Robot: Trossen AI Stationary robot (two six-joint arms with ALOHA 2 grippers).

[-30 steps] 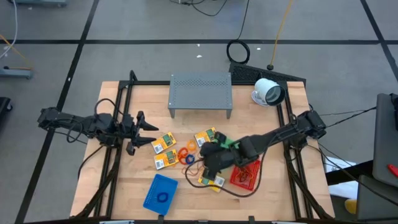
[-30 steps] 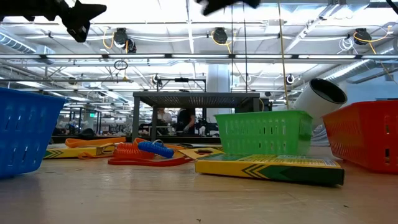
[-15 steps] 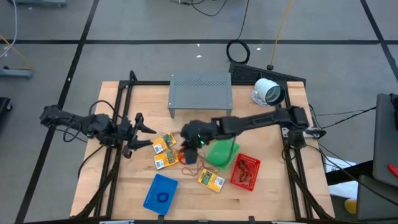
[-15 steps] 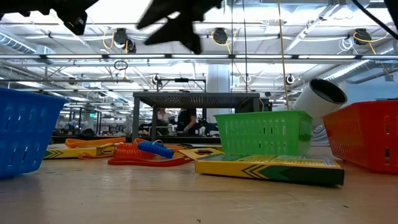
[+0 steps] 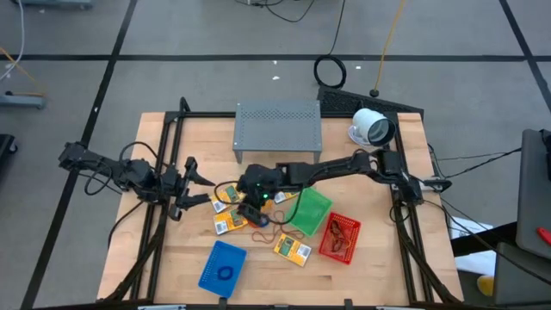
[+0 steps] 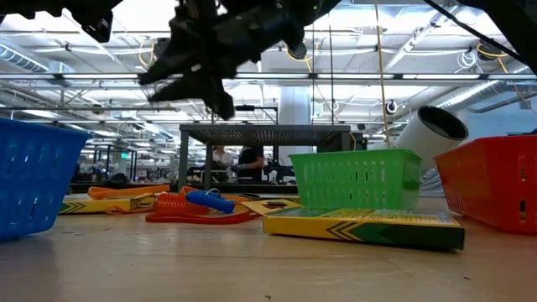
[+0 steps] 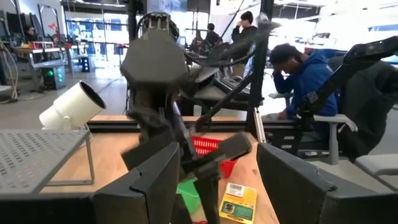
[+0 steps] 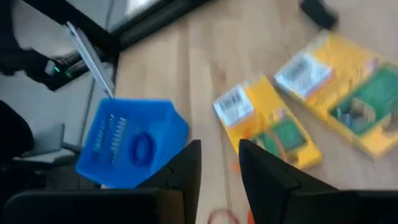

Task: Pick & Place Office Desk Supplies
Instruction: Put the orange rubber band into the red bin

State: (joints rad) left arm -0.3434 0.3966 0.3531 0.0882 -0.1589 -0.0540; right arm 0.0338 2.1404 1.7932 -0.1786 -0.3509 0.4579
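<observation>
Nearest the front edge, the blue basket (image 5: 223, 266) already holds a blue ring (image 5: 225, 274), and the red basket (image 5: 339, 238) seems to hold a few bits, though that is hard to make out. The green basket (image 5: 309, 212) looks empty. One yellow packet (image 5: 293, 250) lies slantwise between them. Farther back, several packets (image 5: 230, 223) and orange rubber bands (image 5: 259, 220) lie loose mid-table, so most sorting remains. The right gripper (image 5: 248, 205) hovers above them, jaws slightly apart, holding nothing. The left gripper (image 5: 195, 176) waits beside, jaws open.
</observation>
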